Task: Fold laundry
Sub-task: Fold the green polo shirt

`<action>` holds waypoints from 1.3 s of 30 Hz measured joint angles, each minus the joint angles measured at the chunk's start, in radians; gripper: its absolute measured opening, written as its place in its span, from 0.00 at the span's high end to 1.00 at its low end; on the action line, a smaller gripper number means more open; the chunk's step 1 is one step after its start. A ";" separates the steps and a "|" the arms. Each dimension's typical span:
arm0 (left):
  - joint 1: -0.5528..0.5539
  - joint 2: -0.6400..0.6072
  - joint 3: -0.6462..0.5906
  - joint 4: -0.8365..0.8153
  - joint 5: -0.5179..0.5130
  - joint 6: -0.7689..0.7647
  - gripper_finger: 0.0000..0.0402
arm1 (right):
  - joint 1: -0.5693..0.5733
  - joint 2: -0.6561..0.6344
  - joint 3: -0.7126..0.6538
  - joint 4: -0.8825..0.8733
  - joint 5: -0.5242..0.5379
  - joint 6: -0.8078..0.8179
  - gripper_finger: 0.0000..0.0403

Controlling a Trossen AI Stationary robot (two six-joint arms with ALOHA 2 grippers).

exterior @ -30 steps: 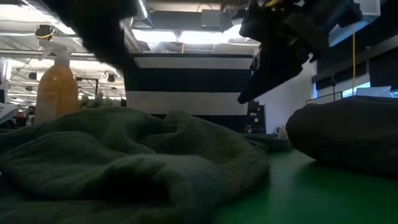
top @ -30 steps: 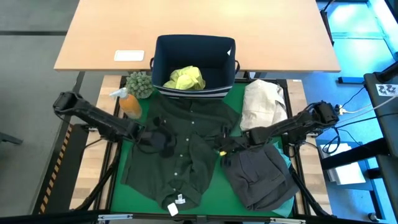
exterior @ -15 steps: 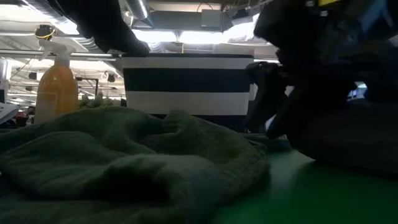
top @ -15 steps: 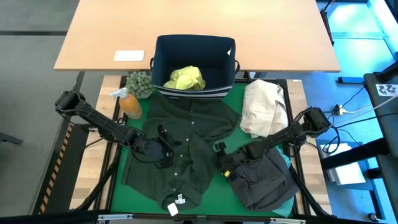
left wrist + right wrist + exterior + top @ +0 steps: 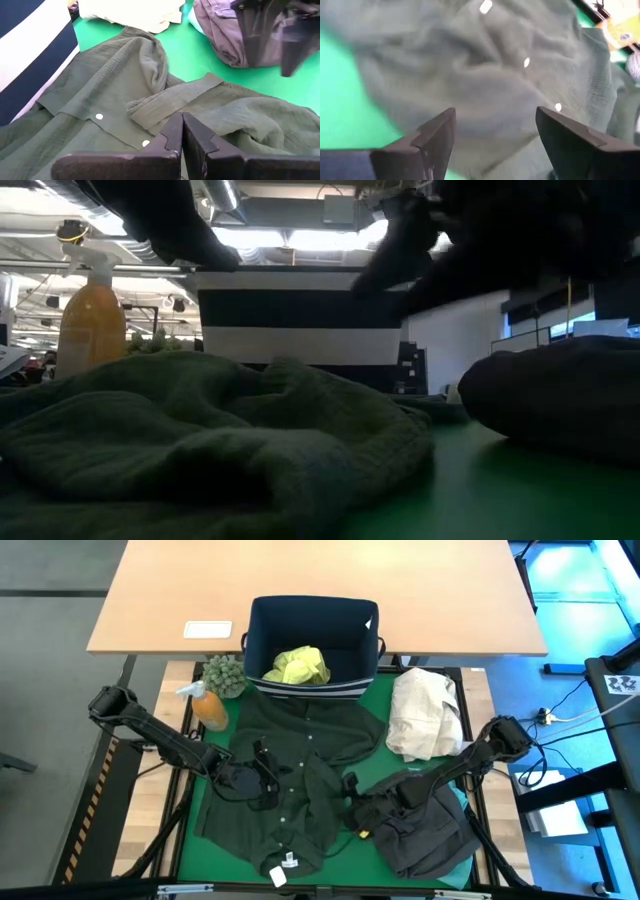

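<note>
On the green mat, the soft, limp olive shirt [image 5: 290, 790] probably wants an edge pinch; right gripper [image 5: 352, 802] spread, left gripper [image 5: 262, 778] closed empty.

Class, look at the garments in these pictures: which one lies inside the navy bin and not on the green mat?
The bright yellow-green shirt, crumpled inside the navy bin. The dark olive shirt and the charcoal grey garment both lie out on the green mat.

A: What fills the near left?
B: A rumpled dark olive shirt [image 5: 200, 440]. An orange spray bottle [image 5: 92, 320] stands behind it.
A: And farther back?
B: A striped bin [image 5: 300, 320]; a grey garment [image 5: 560, 395] sits right, on green mat [image 5: 480, 490].
</note>
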 joint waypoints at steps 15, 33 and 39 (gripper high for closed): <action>0.000 0.001 -0.001 0.004 0.012 -0.008 1.00 | -0.201 0.109 0.068 -0.297 -0.169 0.552 0.32; 0.000 0.001 -0.001 0.022 0.058 -0.035 1.00 | -0.236 0.124 0.066 -0.305 -0.471 0.525 0.76; -0.004 0.001 -0.001 0.035 0.094 -0.035 1.00 | -0.236 0.119 0.086 -0.337 -0.476 0.502 0.97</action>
